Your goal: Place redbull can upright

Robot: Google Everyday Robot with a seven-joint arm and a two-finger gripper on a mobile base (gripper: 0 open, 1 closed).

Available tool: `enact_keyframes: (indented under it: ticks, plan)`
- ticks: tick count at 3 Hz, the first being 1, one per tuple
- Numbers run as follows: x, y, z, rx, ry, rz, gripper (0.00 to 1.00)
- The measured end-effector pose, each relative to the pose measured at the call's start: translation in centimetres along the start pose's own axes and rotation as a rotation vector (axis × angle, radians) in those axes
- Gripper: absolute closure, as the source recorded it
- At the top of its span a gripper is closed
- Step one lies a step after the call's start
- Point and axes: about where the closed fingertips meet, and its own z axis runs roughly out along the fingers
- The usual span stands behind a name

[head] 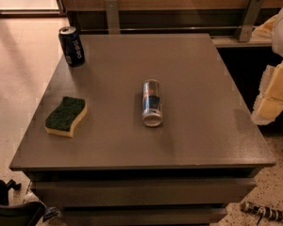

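The redbull can (152,102) is slim and silver and blue with a small red mark. It lies on its side near the middle of the grey table (198,126), with one shiny end pointing toward the front edge. White and yellowish segments of my arm (274,91) show at the right edge, beside and above the table's right side, well apart from the can. My gripper itself is in view there, and nothing is touching the can.
A dark blue Pepsi can (71,46) stands upright at the table's back left corner. A green and yellow sponge (66,116) lies at the left front. A wooden wall and metal brackets stand behind the table. A black object (7,206) is on the floor at bottom left.
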Motion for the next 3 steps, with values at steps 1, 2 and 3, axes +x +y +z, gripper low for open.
enact_keyframes:
  ticks: [1, 2, 3]
  plan:
    - [-0.1, 0.0, -0.1, 0.005, -0.003, 0.003, 0.00]
    - [-0.8, -0.4, 0.0, 0.008, -0.017, 0.054, 0.00]
    - [-3.1, -1.5, 1.1, -0.029, -0.050, 0.163, 0.00]
